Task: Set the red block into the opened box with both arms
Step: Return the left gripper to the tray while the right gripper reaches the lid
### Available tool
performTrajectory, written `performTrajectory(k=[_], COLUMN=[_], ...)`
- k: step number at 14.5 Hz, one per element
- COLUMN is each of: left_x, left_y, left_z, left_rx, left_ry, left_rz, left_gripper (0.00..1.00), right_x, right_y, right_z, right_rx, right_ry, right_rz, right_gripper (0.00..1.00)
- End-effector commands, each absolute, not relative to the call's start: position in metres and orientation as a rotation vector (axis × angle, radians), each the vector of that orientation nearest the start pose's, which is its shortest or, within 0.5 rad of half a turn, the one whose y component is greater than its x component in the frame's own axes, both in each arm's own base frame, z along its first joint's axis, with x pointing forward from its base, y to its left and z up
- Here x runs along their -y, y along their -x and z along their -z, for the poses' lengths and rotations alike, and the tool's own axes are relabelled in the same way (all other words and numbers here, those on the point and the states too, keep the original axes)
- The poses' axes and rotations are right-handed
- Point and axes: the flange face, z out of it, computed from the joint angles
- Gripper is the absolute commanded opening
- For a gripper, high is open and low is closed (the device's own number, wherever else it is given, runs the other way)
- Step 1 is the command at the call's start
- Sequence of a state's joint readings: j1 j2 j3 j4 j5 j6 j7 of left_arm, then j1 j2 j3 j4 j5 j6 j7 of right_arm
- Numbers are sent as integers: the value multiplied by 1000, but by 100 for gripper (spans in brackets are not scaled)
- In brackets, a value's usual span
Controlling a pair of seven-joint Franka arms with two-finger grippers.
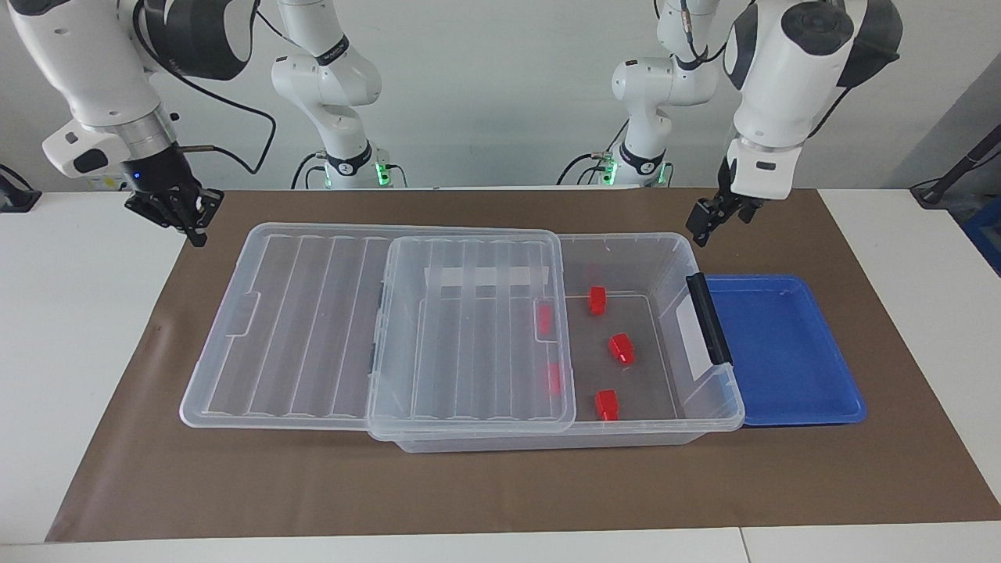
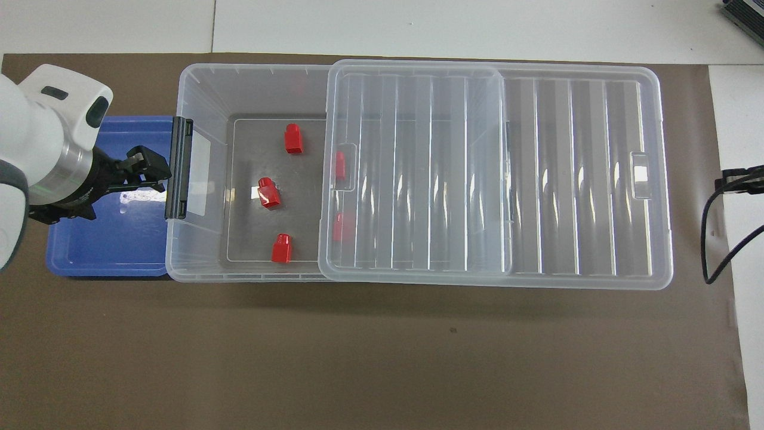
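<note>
The clear box [image 1: 666, 262] [image 2: 250, 70] stands open, its ribbed lid [image 1: 313, 313] [image 2: 573, 179] slid toward the right arm's end. Three red blocks lie on the uncovered floor [image 1: 597, 299] [image 1: 622, 348] [image 1: 607, 404] [image 2: 293, 138] [image 2: 269, 193] [image 2: 281, 248]; two more show through the lid [image 1: 545, 319] [image 2: 338, 227]. My left gripper [image 1: 701, 220] [image 2: 149, 172] hangs open and empty, high over the box's handle end beside the blue tray. Beside the middle of the lid's outer end my right gripper [image 1: 193, 229] [image 2: 737, 179] is shut on nothing, over the mat's edge.
A shallow blue tray [image 1: 782, 352] [image 2: 107, 251] lies against the box at the left arm's end, touching its black handle [image 1: 708, 317] [image 2: 179, 167]. Box and tray rest on a brown mat [image 1: 500, 485]. A black cable [image 2: 713, 239] trails from the right arm.
</note>
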State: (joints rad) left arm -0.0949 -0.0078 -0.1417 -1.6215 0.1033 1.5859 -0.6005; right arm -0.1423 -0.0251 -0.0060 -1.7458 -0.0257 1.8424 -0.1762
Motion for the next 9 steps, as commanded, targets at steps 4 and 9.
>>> performTrajectory(k=[4, 9], left_x=[66, 39], left_y=[-542, -535], left_z=[-598, -586], left_rx=[238, 133], left_ry=[3003, 3015], left_rz=[-11, -38], left_gripper=[100, 100], right_x=[102, 110], right_y=[-607, -620], right_z=[-508, -479], right_rx=[183, 233], right_ry=[3174, 3170], right_rz=[273, 280], right_gripper=[0, 0])
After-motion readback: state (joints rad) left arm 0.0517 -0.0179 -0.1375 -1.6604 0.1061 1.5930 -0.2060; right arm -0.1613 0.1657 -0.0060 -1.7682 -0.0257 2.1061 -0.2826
